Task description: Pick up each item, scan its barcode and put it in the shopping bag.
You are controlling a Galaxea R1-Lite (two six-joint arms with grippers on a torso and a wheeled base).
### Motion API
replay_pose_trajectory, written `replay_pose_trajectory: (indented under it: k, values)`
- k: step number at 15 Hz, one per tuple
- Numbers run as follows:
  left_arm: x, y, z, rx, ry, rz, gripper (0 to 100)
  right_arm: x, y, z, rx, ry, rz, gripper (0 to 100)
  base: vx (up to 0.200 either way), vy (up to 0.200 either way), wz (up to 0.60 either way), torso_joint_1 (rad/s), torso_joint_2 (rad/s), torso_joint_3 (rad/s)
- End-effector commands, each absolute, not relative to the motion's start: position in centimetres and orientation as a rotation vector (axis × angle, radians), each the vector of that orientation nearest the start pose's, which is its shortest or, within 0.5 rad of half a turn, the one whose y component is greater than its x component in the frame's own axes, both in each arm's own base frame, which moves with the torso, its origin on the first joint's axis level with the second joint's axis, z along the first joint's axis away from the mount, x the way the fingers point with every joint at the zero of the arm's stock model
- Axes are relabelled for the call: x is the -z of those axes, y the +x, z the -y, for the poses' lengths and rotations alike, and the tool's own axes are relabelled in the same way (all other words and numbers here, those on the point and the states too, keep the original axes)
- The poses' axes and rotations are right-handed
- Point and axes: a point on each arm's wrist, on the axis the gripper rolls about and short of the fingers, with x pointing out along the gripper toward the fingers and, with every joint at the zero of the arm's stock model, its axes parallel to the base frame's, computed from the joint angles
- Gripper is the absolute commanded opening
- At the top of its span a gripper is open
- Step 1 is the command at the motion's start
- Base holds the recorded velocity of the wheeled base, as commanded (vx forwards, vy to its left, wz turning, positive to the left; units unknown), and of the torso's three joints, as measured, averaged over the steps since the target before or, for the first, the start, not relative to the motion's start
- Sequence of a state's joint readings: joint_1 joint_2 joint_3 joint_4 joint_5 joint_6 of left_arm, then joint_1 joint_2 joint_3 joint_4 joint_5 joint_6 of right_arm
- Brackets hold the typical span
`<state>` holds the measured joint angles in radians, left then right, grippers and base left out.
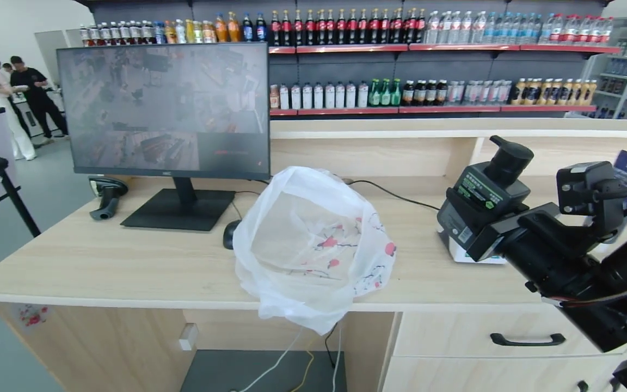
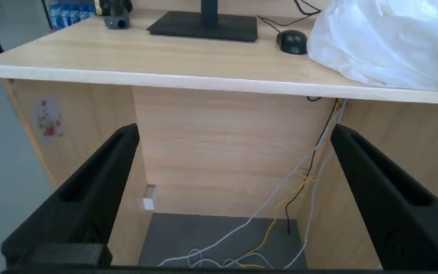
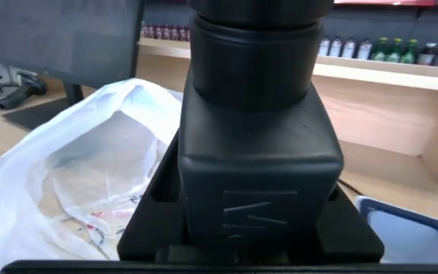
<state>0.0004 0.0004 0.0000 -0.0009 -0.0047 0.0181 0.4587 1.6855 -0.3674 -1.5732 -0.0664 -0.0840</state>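
Black bottle [image 1: 486,190] is pinched around its body by right gripper [image 1: 479,237] and held over counter [image 1: 128,261], just right of shopping bag [image 1: 313,239]. Left gripper [image 2: 234,205] is spread wide, parked low before the counter front.

Thin translucent plastic bag [image 1: 313,245] (crinkled, faintly glossy), pale matt wood-grain counter [image 1: 128,261], and a smooth, matt black plastic bottle [image 3: 257,152].
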Motion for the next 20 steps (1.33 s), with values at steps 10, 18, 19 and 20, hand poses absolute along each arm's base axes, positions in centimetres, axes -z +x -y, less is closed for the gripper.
replay_pose_trajectory:
  k: [10, 18, 19, 20]
  values:
    - [-7.6, -2.3, 0.0, 0.006, 0.018, 0.002, 100, -15.9, 25.6, -12.3, -0.378, -0.003, 0.223, 0, 0.0, 0.0, 0.3, 0.002, 0.0, 0.001]
    - [-7.6, -2.3, 0.0, 0.006, 0.018, 0.002, 100, -11.8, 29.9, -16.4, -0.434, -0.005, 0.151, 0, 0.0, 0.0, 0.0, 0.0, 0.0, 0.0]
    - [-7.6, -2.3, 0.0, 0.006, 0.02, 0.002, 100, -11.2, 30.2, -16.7, -0.443, -0.009, 0.137, 0, 0.0, 0.0, 0.0, 0.0, 0.0, 0.0]
    - [-7.6, -2.3, 0.0, 0.005, 0.02, 0.002, 100, -10.9, 30.3, -16.7, -0.44, -0.012, 0.129, 0, 0.0, 0.0, 0.0, 0.0, 0.0, 0.0]
